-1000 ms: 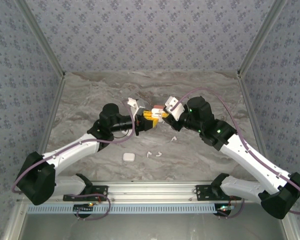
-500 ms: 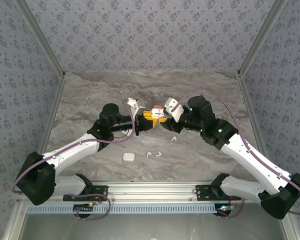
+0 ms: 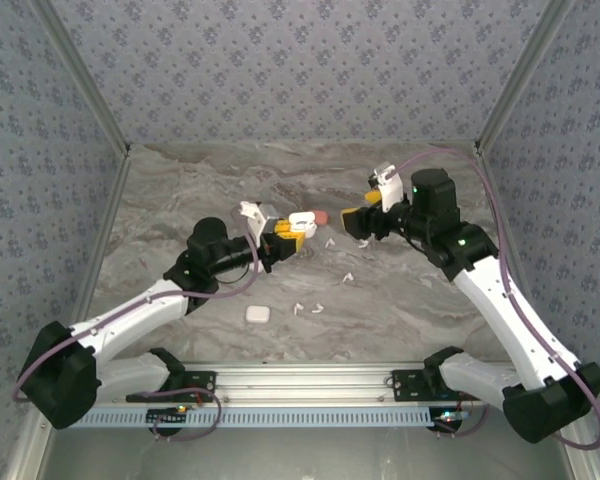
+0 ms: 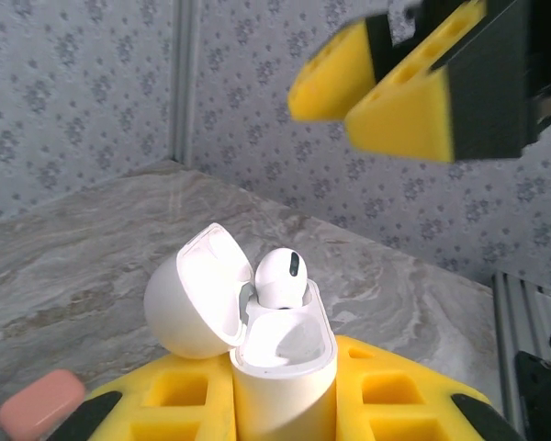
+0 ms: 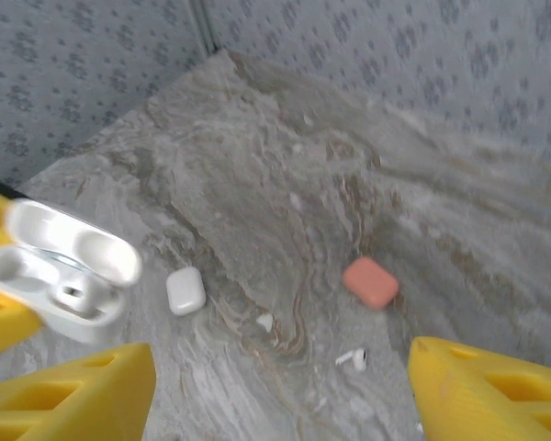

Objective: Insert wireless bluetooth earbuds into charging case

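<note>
My left gripper (image 3: pixel 283 233) (image 4: pixel 280 409) is shut on a white charging case (image 3: pixel 301 220) (image 4: pixel 283 367), which stands upright between the yellow fingers with its lid (image 4: pixel 191 296) swung open. One white earbud (image 4: pixel 280 276) sits in the case's far slot; the near slot is empty. The right wrist view shows the same open case (image 5: pixel 60 266). My right gripper (image 3: pixel 360 213) (image 5: pixel 280 372) hangs open and empty, to the right of the case and apart from it. Loose white earbuds (image 3: pixel 331 240) (image 3: pixel 347 277) (image 5: pixel 353 358) lie on the marble table.
An orange-red closed case (image 3: pixel 319 215) (image 5: pixel 370 282) (image 4: pixel 41 415) lies just behind the held case. A white closed case (image 3: pixel 258 313) and two more buds (image 3: pixel 300 308) (image 3: pixel 317 307) lie near the front. Patterned walls enclose the table (image 3: pixel 180 200).
My right gripper has pulled back to the right and up, away from the case it was touching. My left gripper has shifted slightly left with the open case.
</note>
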Robot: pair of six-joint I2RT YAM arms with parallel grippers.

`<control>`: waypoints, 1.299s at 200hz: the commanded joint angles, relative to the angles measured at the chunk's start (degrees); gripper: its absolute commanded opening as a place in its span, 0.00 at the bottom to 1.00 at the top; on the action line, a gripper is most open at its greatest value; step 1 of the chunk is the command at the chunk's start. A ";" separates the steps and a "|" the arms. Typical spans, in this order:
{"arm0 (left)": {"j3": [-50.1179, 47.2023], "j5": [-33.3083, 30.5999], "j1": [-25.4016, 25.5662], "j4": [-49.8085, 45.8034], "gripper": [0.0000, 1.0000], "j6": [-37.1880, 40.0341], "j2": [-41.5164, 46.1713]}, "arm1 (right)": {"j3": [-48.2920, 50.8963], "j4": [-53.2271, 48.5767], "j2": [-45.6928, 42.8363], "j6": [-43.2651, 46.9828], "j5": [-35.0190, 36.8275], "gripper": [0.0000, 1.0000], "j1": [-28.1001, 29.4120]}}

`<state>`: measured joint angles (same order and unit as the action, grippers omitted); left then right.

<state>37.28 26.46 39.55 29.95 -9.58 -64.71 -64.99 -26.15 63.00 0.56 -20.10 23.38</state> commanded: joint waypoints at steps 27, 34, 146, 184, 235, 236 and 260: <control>-0.80 -4.65 0.40 -0.87 0.00 2.96 4.28 | 8.78 -2.21 9.36 -6.88 -0.11 0.74 -1.35; -0.80 -4.74 0.38 -1.09 0.00 3.06 4.41 | 9.79 -1.94 10.77 -7.01 1.10 0.72 -1.08; -0.24 -4.39 0.39 -1.28 0.00 2.81 3.53 | 16.58 4.97 26.76 -10.74 7.10 0.54 2.40; -0.13 -4.58 0.44 -1.83 0.00 3.01 3.91 | 15.67 5.37 29.56 -10.84 8.32 0.47 3.16; -0.06 -4.58 0.37 -1.72 0.00 3.06 3.62 | 15.32 5.35 31.03 -10.51 8.32 0.38 3.35; -0.03 -4.57 0.40 -1.69 0.00 3.07 3.62 | 15.33 5.33 30.99 -10.45 8.32 0.38 3.34; -0.05 -4.57 0.39 -1.61 0.00 3.08 3.64 | 15.33 5.18 31.79 -10.31 8.56 0.35 3.61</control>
<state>36.14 22.22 39.55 27.57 -7.51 -61.52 -48.69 -20.93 92.95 -9.67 -12.10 26.30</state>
